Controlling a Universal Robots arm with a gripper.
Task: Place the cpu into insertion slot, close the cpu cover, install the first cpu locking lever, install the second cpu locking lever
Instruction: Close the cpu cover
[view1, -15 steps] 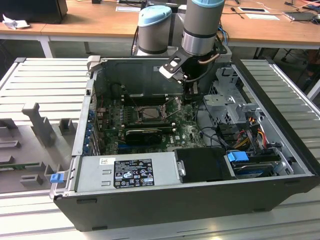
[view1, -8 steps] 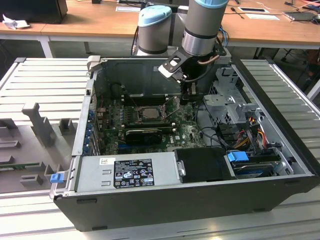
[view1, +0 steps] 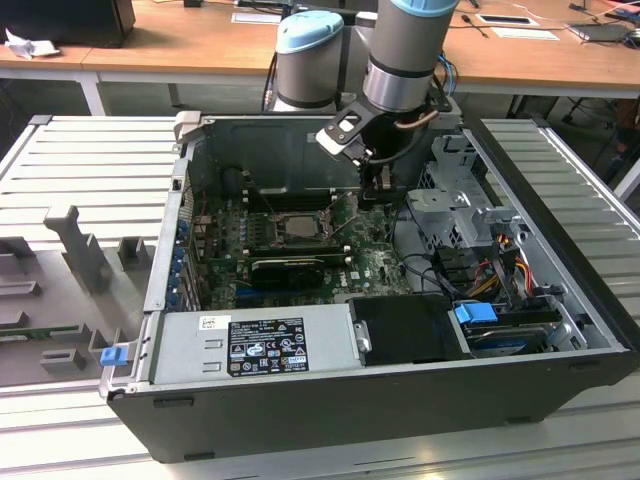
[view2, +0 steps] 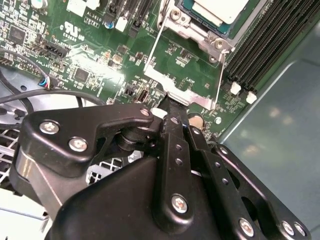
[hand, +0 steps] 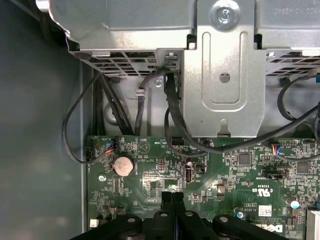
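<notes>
Grey slatted table (view1: 80, 160) carries the open case (view1: 330, 400). Second wrist view shows the cpu (view2: 220, 10) seated in the slot (view2: 197, 30), with the gripper (view2: 171, 106) pressed together at the open cover's (view2: 182, 89) edge. First wrist view shows a drive cage (hand: 225, 75).

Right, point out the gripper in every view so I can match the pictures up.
Exterior view: the gripper hangs inside the open case, below the arm's wrist, above the green motherboard.
Second wrist view: the gripper is in the foreground, its black tips at the free edge of the cpu cover.
First wrist view: the gripper shows closed tips over the board, near the coin battery.
Shared landmark: the green motherboard.
</notes>
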